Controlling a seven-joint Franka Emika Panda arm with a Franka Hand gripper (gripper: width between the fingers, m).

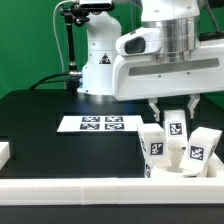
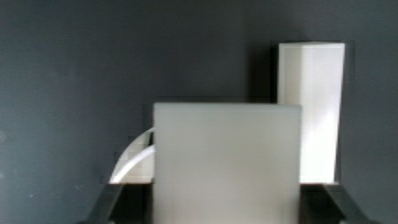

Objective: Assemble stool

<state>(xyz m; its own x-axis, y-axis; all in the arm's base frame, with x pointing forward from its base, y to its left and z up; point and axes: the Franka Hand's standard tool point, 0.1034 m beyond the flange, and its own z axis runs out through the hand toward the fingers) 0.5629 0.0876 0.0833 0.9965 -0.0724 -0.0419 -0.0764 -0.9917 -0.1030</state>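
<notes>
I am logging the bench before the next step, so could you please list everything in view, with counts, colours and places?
stool legs: three visible, white blocks with black-and-white tags, clustered at the exterior view's right, near the front rail; the middle one stands between the end effector's fingers
round seat: one, white, only a curved edge shows in the wrist view, behind the near leg
marker board: one, flat white with tags, mid-table
border rails: white, along the table's front edge and at the exterior view's left
table: one, black
robot base: one, white, on the table at its back edge
end effector: one, white arm, jaws astride the middle leg; grip not certain
</notes>
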